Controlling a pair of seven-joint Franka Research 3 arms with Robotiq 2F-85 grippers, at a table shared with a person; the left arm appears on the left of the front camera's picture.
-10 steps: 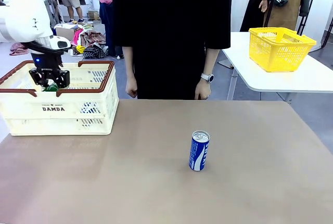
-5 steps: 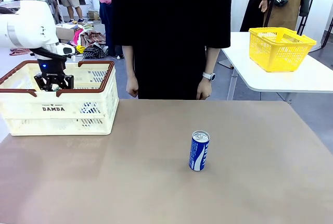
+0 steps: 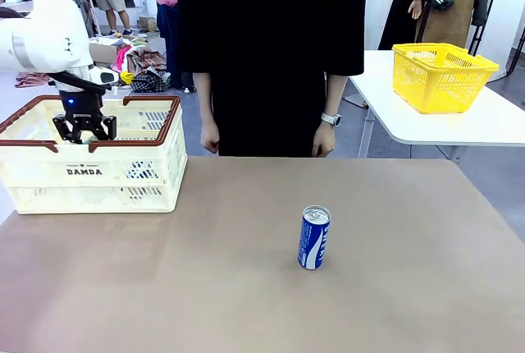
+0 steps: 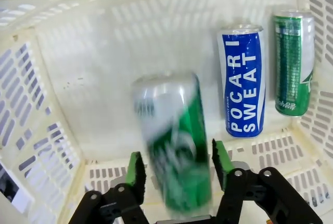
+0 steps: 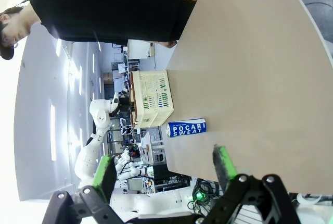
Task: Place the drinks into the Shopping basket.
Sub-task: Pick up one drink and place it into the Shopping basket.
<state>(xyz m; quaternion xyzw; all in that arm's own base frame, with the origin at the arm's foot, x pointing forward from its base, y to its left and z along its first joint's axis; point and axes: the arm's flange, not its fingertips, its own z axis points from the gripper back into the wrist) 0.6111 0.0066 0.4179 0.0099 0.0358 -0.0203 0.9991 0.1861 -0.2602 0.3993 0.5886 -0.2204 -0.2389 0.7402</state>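
Cream slotted walls of the Shopping basket (image 4: pixel 62 146) ring the left gripper (image 4: pixel 177 169), whose parted pads flank a blurred green can (image 4: pixel 174 146) (grip uncertain), two more cans lying at two o'clock, while the empty, spread right gripper (image 5: pixel 164 169) faces the blue can (image 3: pixel 314 238).

Even, bright overhead lighting is seen throughout; shadows on the table (image 3: pixel 246 287) are soft. The green can (image 4: pixel 174 146) between the left gripper's fingers is motion-blurred. Strong wide-angle bending and overexposed window glare are noted in the right wrist view.
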